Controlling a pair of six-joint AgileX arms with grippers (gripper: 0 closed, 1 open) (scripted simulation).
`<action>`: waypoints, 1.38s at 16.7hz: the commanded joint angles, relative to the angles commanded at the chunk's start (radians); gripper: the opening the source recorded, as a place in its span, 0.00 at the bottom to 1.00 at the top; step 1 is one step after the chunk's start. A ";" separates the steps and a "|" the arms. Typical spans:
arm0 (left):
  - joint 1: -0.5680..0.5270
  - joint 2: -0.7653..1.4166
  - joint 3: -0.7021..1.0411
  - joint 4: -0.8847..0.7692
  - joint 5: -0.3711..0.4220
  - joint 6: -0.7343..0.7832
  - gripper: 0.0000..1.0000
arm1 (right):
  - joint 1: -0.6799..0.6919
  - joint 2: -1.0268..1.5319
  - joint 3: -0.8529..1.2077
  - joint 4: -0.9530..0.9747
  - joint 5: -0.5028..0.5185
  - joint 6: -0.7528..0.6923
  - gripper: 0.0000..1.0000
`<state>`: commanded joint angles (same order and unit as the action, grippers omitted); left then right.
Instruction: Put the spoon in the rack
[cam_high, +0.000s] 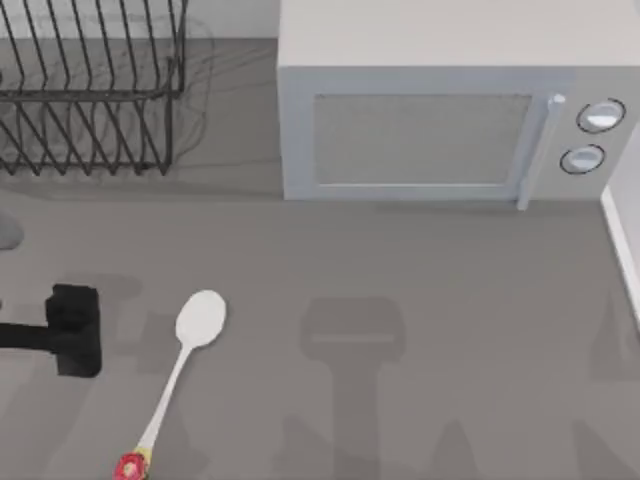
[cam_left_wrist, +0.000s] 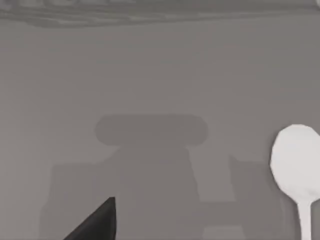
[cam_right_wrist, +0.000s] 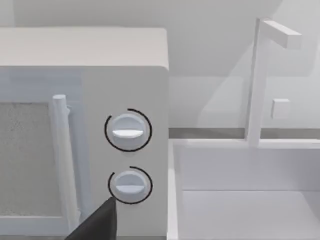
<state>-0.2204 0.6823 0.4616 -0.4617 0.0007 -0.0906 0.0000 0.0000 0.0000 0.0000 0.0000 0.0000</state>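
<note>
Nothing of the task is done yet: the spoon lies on the surface, well apart from the rack.

Largest first: a grey microwave (cam_high: 440, 110) stands at the back, right of centre; the black wire rack (cam_high: 90, 90) sits at the back left, with nothing in it that I can see. My left hand (cam_high: 75, 330) hovers at the front left, just beside the white spoon (cam_high: 185, 365), holding nothing; how far open it is I cannot tell. Grasping, lifting and carrying all remain.
</note>
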 joint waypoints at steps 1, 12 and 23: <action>-0.029 0.104 0.058 -0.063 0.000 -0.011 1.00 | 0.000 0.000 0.000 0.000 0.000 0.000 1.00; -0.269 0.859 0.552 -0.558 0.003 -0.105 1.00 | 0.000 0.000 0.000 0.000 0.000 0.000 1.00; -0.278 0.924 0.535 -0.507 0.003 -0.107 1.00 | 0.000 0.000 0.000 0.000 0.000 0.000 1.00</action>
<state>-0.4982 1.6066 0.9969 -0.9689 0.0041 -0.1975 0.0000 0.0000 0.0000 0.0000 0.0000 0.0000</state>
